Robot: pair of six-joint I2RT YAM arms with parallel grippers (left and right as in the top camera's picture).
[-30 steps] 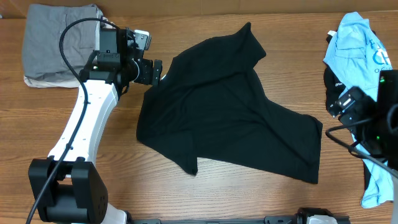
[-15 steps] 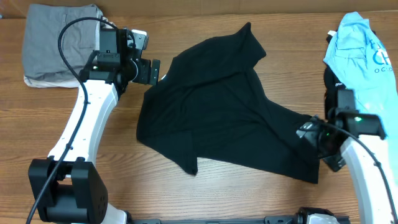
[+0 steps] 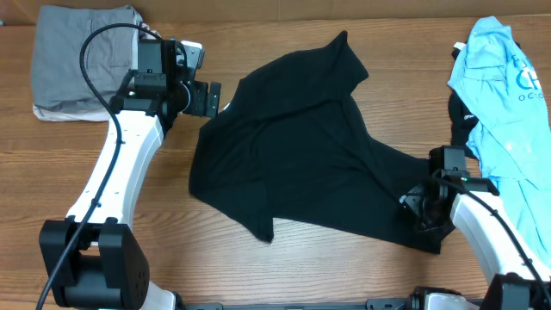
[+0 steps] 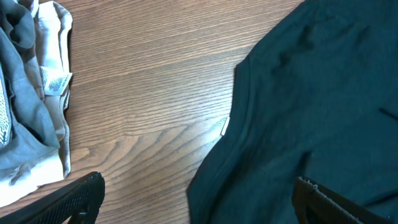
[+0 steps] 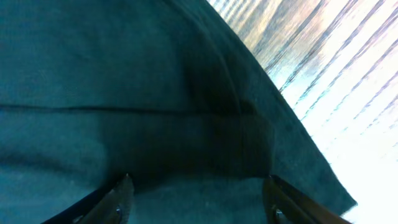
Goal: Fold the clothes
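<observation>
Wrist views, not overhead: left gripper spread astride black T-shirt edge; right gripper spread over hem.

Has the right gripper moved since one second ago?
Yes. The right gripper has moved left and down in the picture, from beside the light blue T-shirt onto the lower right corner of the black T-shirt.
</observation>
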